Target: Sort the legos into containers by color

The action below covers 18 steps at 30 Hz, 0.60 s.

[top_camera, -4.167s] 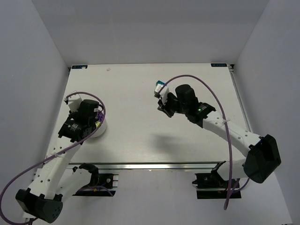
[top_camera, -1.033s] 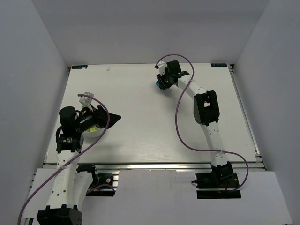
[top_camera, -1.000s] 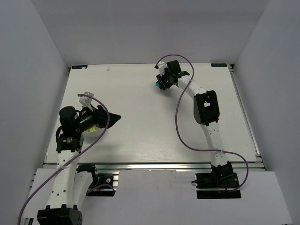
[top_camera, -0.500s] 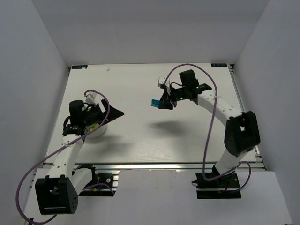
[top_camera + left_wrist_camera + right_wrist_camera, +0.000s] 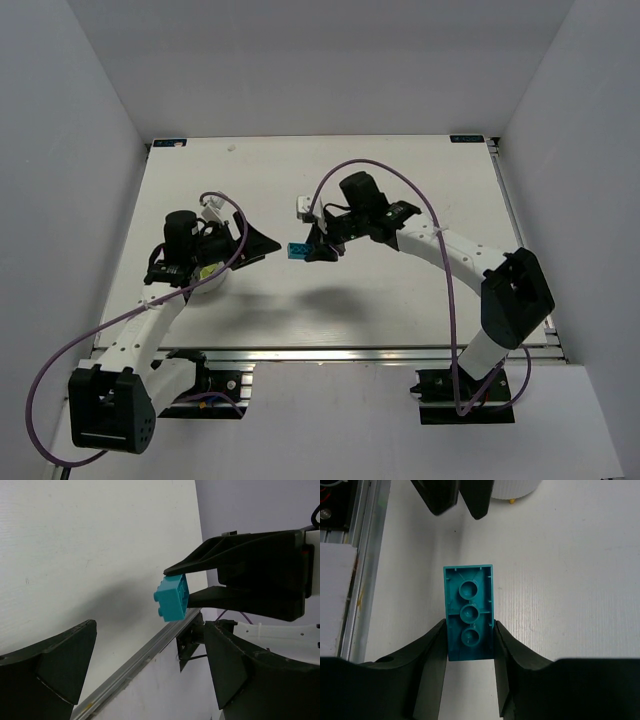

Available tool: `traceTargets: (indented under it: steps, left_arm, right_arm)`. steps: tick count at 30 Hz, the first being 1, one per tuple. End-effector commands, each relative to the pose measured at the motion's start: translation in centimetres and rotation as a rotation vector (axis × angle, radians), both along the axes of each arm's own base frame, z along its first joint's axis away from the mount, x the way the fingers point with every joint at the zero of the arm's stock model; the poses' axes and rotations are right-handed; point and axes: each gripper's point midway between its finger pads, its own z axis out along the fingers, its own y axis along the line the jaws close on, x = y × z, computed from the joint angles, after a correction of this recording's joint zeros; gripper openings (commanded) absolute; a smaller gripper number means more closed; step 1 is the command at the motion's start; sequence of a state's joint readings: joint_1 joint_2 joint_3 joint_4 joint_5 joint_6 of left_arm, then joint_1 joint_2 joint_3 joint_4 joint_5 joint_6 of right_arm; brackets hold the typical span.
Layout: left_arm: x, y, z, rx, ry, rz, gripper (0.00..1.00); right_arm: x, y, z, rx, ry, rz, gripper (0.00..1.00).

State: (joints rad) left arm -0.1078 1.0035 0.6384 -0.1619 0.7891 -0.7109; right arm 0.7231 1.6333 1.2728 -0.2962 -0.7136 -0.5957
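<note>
A cyan lego (image 5: 296, 251) hangs above the middle of the table, and my right gripper (image 5: 312, 250) is shut on it. The right wrist view shows its hollow underside (image 5: 469, 612) clamped between my right gripper (image 5: 469, 647). My left gripper (image 5: 264, 242) stands open just left of the brick, its tips pointing at it. From the left wrist the cyan lego (image 5: 172, 597) floats ahead of my left gripper (image 5: 150, 670), with nothing between the jaws. The white bowl (image 5: 208, 284) sits under the left arm, mostly hidden; something yellow-green shows inside.
An aluminium rail (image 5: 330, 352) runs along the table's near edge. White walls close in the left, right and back sides. The bowl's wall (image 5: 516, 487) lies just past the left fingers (image 5: 451, 495) in the right wrist view.
The right arm has swung from the far middle down and left, carrying the cyan lego up to the left gripper. The left gripper has shifted right and opened wider.
</note>
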Motion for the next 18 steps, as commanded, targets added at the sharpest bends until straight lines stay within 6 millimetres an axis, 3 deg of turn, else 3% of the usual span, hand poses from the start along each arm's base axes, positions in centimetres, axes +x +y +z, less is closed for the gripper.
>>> traceTargets:
  steps: [1, 10, 13, 14, 16, 18]
  left_arm:
    - [0.2, -0.5, 1.9, -0.017, -0.048, -0.005, 0.98]
    - [0.0, -1.2, 0.6, -0.008, 0.010, -0.014, 0.85]
    - [-0.1, -1.4, 0.7, -0.009, 0.009, -0.021, 0.69]
    - [-0.1, -1.4, 0.7, -0.010, 0.010, -0.022, 0.57]
    - [-0.1, -1.4, 0.7, -0.008, 0.012, -0.023, 0.46]
    - [0.0, -1.4, 0.9, -0.006, 0.011, -0.021, 0.27]
  right_arm:
    - [0.4, 1.8, 2.4, 0.048, -0.058, -0.026, 0.00]
    - [-1.0, 5.3, 3.7, 0.060, -0.070, 0.007, 0.00]
    - [-1.1, 5.7, 3.6, 0.058, -0.068, 0.005, 0.00]
    - [-1.3, 5.9, 3.8, 0.060, -0.069, 0.007, 0.00]
    - [-1.4, 6.0, 3.5, 0.055, -0.065, 0.007, 0.00]
    - [-1.4, 6.0, 3.4, 0.052, -0.066, 0.001, 0.00]
